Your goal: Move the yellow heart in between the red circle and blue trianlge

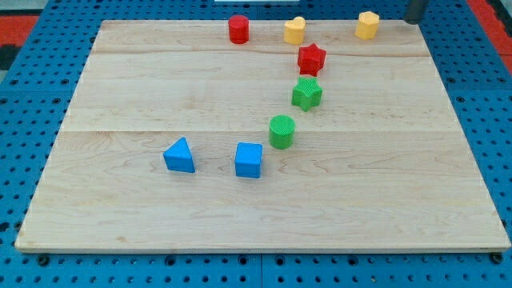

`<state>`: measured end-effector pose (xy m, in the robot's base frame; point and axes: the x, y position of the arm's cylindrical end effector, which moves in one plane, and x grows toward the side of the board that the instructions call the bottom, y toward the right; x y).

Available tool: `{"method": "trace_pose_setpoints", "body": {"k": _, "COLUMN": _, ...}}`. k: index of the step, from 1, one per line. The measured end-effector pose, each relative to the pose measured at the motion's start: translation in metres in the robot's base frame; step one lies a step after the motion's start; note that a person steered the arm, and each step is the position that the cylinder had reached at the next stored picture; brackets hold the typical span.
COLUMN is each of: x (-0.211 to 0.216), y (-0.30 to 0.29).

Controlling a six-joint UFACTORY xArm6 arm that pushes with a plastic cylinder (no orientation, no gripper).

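Note:
The yellow heart [294, 30] sits near the view's top edge of the wooden board [120, 200]. The red circle [238, 29] stands just to its left. The blue triangle [180, 155] lies far lower, left of centre. A dark rod shows at the view's top right corner. My tip [414, 20] is just off the board's top edge, right of the other yellow block [367, 25] and well to the right of the heart. It touches no block.
A red star [312, 58], a green star [306, 94] and a green circle [282, 132] run in a line down from the heart. A blue cube [249, 160] lies right of the blue triangle. Blue pegboard [24, 96] surrounds the board.

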<state>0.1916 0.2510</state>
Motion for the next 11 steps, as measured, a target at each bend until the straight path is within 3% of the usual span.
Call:
{"method": "trace_pose_setpoints", "body": {"k": 1, "x": 0.007, "y": -0.111}}
{"method": "trace_pose_setpoints", "body": {"k": 2, "x": 0.021, "y": -0.176}}
{"method": "trace_pose_setpoints", "body": {"k": 4, "x": 0.027, "y": -0.19}}
{"method": "trace_pose_setpoints", "body": {"k": 7, "x": 0.03, "y": -0.33}}
{"method": "trace_pose_setpoints", "body": {"k": 8, "x": 0.062, "y": -0.325}}
{"method": "trace_pose_setpoints", "body": {"k": 9, "x": 0.047, "y": -0.311}}
{"method": "trace_pose_setpoints", "body": {"k": 10, "x": 0.095, "y": -0.297}}
{"method": "trace_pose_setpoints", "body": {"k": 11, "x": 0.15, "y": -0.32}}
